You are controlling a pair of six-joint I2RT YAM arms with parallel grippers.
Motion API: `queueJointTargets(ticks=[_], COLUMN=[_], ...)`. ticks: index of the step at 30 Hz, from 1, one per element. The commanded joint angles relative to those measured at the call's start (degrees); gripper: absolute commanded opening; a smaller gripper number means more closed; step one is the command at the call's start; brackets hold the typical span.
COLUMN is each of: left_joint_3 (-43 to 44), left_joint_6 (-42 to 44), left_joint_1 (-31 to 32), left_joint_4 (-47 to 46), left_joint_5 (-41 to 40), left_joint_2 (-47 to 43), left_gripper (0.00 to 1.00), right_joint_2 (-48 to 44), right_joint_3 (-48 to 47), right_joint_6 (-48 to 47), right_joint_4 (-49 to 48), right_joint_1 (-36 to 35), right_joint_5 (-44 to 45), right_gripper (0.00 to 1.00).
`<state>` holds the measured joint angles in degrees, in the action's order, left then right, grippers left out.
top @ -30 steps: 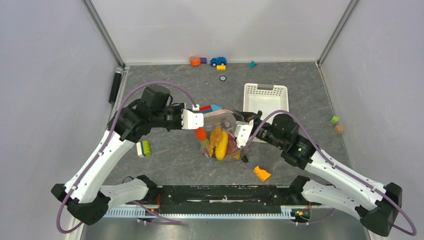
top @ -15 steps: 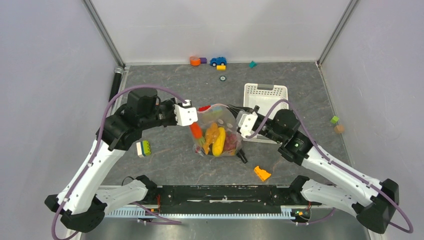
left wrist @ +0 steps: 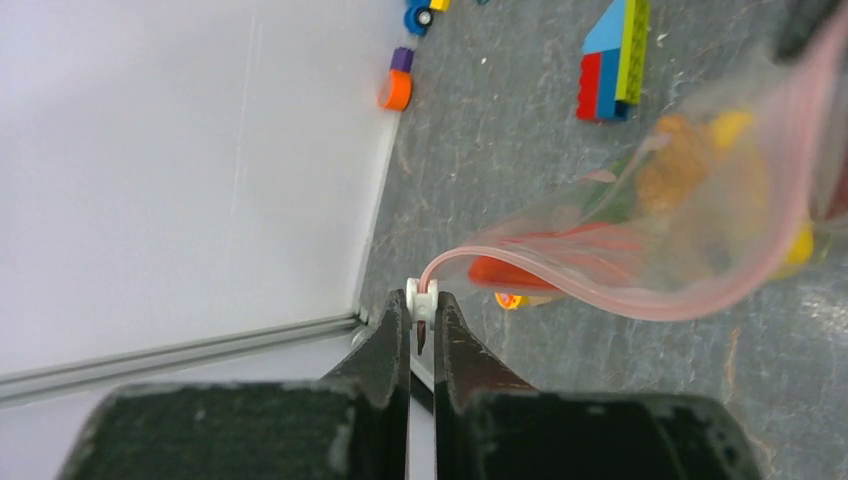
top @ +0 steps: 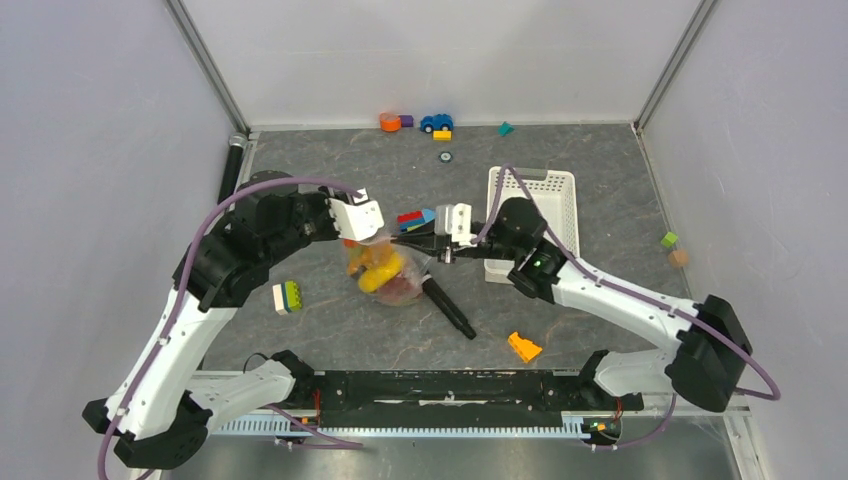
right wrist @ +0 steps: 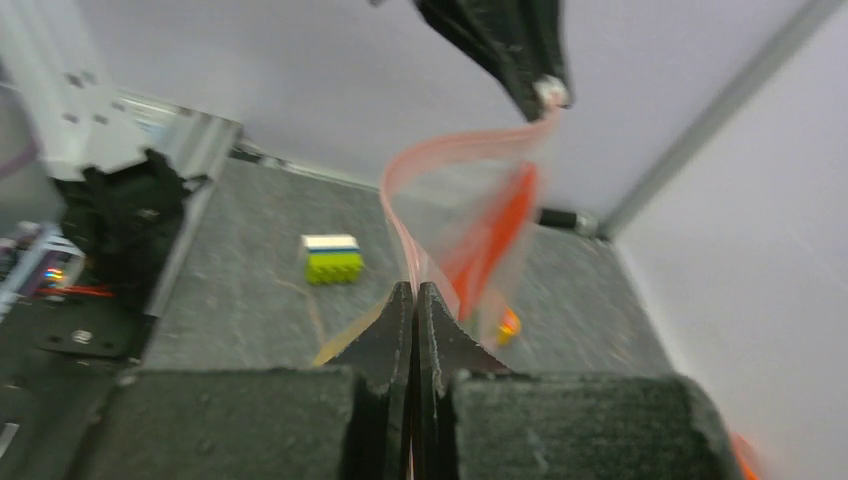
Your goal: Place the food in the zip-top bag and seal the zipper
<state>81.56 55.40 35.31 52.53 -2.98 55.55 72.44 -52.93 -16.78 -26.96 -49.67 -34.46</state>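
The zip-top bag (top: 386,272) has swung toward 9 o'clock since a second ago. It now hangs left of the table's (top: 330,320) middle, bunched narrower, with the food (top: 376,274) heaped yellow and orange in its bottom. Both arms went with it, and the right arm has reached far across toward the left one. That has uncovered a black marker (top: 448,308), which lies on the table at the bag's 4 o'clock. From overhead the two claws sit close together at the top of the bag, but what they grip is too small to read. The left wrist camera settles it for the left gripper (left wrist: 422,312): its jaws are pinched on the white tab at the end of the zipper (left wrist: 560,285), whose pink strip curves off toward 3 o'clock. The right wrist view is blurred, yet it shows the right gripper (right wrist: 414,296) pressed together on that same strip. It also catches a green-and-white brick (right wrist: 332,259) on the table at 10 o'clock.
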Motion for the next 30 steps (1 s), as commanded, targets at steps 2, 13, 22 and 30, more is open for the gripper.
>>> queueJointTargets(ticks=[2, 13, 22, 30], left_joint_3=[4.96, -5.86, -4.93, -6.20], left_joint_6=[3.58, 5.65, 1.05, -10.05], left_joint_1=[-0.16, -2.42, -13.51, -14.43], left_joint_4=[1.08, -4.99, -14.75, -29.74], left_joint_5=[-4.55, -6.71, -2.34, 2.69], left_joint_2=[-1.32, -0.14, 7.41, 5.73], left_gripper=[0.02, 0.03, 1.00, 1.00], right_joint_2=[5.96, 19.72, 28.77, 43.35], right_joint_3=[-4.23, -11.77, -19.26, -36.09], right_joint_6=[14.92, 15.92, 12.57, 6.23], right_joint_4=[-14.00, -3.33, 0.37, 0.87], right_joint_1=[-1.13, 1.02, 4.88, 8.21], right_joint_5=[-12.69, 5.70, 18.52, 21.21], right_gripper=[0.00, 0.00, 0.00, 0.00])
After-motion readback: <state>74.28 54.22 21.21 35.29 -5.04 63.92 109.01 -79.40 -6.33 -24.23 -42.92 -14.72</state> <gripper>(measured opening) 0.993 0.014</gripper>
